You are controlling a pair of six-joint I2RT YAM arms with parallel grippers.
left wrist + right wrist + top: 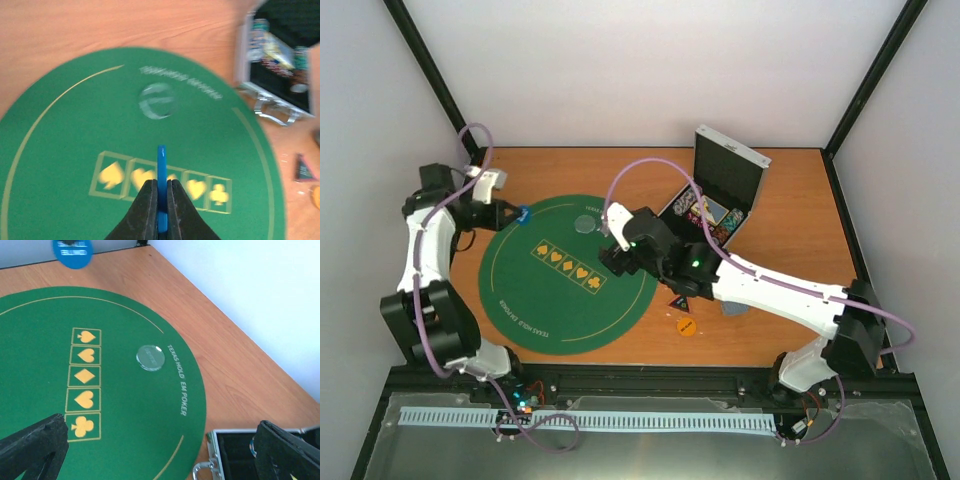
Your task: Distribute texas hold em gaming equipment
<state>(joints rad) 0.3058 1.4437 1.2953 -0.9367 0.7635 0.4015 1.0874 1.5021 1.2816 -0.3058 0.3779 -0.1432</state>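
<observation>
My left gripper (512, 213) is shut on a blue poker chip (523, 213) and holds it above the far left edge of the green mat (520, 290). In the left wrist view the chip (161, 165) stands edge-on between the fingers (145, 210). A clear disc (585, 224) lies on the mat's far part and shows in both wrist views (157, 101) (150, 358). My right gripper (615, 262) is open and empty above the mat's right side (161, 422). An orange disc (686, 326), a black triangular marker (677, 301) and grey-blue cards (732, 308) lie on the wood right of the mat.
The open silver case (725, 170) stands at the back right with several chips (710, 215) inside; its corner shows in the right wrist view (220, 440). The right arm stretches across the table's right half. Walls close the table on three sides.
</observation>
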